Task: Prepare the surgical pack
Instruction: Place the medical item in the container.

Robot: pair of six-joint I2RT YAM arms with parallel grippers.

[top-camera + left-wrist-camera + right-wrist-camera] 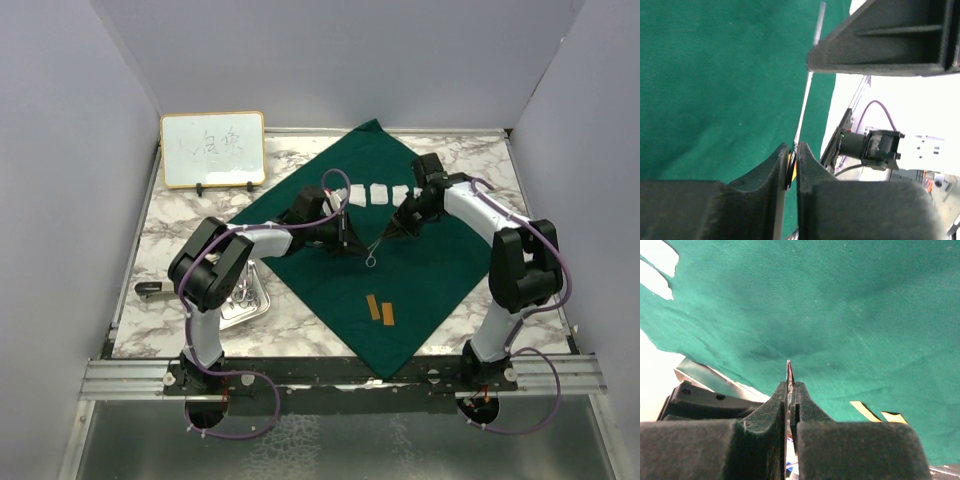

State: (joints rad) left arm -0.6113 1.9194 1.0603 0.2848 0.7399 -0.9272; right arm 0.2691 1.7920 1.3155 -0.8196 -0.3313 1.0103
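Both arms reach inward above the green drape [430,275], left hand [349,245] and right hand [394,231] each clenched on one silver instrument [371,257].

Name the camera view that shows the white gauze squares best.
Top external: the gauze squares lie in a row on the green drape. The right wrist view catches only white pieces at its upper left corner, probably the same gauze; the left wrist view shows none.
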